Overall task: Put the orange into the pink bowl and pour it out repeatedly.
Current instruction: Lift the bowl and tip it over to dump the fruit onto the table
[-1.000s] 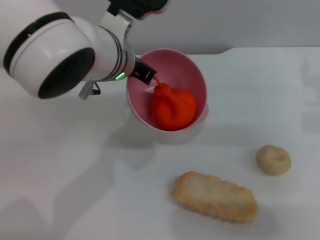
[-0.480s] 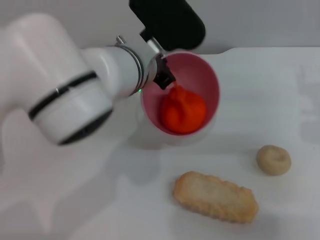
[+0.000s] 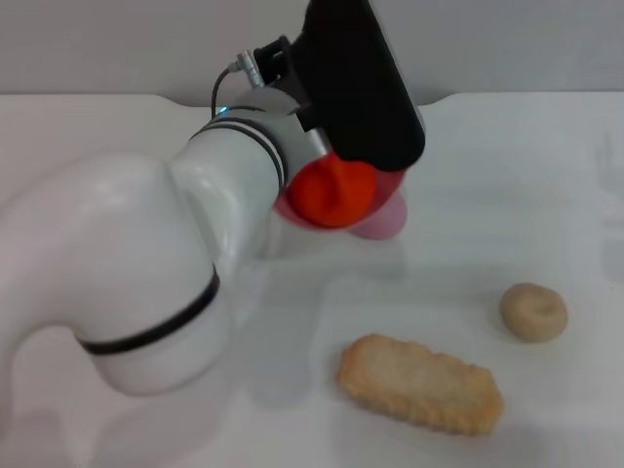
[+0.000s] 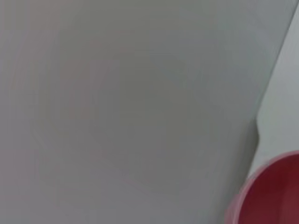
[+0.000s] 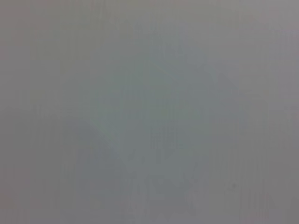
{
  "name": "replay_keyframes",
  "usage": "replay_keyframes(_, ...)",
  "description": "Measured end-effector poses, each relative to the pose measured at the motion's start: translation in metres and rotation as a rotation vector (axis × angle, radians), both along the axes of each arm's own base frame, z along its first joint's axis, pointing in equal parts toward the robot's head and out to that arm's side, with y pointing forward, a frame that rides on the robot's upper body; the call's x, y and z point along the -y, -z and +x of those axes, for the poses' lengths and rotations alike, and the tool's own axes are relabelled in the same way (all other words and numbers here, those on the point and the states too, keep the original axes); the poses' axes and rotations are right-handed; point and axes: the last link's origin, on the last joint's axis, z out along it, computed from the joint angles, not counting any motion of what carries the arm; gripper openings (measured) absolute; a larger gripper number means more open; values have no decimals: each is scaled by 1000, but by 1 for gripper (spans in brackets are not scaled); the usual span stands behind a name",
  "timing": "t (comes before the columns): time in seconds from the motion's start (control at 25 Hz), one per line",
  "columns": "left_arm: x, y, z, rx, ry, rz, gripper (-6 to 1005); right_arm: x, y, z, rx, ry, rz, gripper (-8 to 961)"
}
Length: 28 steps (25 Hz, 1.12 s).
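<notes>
Orange (image 3: 334,192) in tipped pink bowl (image 3: 382,219); bun (image 3: 533,312) right.

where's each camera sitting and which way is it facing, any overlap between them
Head: on the robot's head, looking forward and down at the table; shows the left arm tipping the pink bowl with the orange at its mouth.
Left wrist: on the left arm, facing a grey surface; only the bowl's rim shows, no robot parts.
Right wrist: on the right arm, plain grey, nothing recognisable.
Shared: head and left wrist both see the bowl.
</notes>
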Motion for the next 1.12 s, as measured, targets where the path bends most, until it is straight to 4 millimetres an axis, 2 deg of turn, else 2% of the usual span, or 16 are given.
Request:
replay_keyframes(0.12, 1, 0, 0, -22, 26, 15, 43, -1, 0, -1, -4, -3, -1, 544)
replay_keyframes(0.2, 8, 0, 1, -88, 115, 69, 43, -1, 1, -2, -5, -6, -3, 544)
replay_keyframes(0.36, 10, 0, 3, -100, 144, 91, 43, -2, -1, -1, -4, -5, 0, 544)
replay_keyframes(0.56, 22, -4, 2, -111, 254, 196, 43, -1, -1, -1, -4, -4, 4, 544)
replay_keyframes(0.84, 41, 4, -2, -210, 401, 251, 44, -2, -3, -4, -4, -13, 11, 545)
replay_keyframes(1.12, 53, -2, 1, -197, 486, 342, 43, -2, -4, -5, -2, -18, 14, 544)
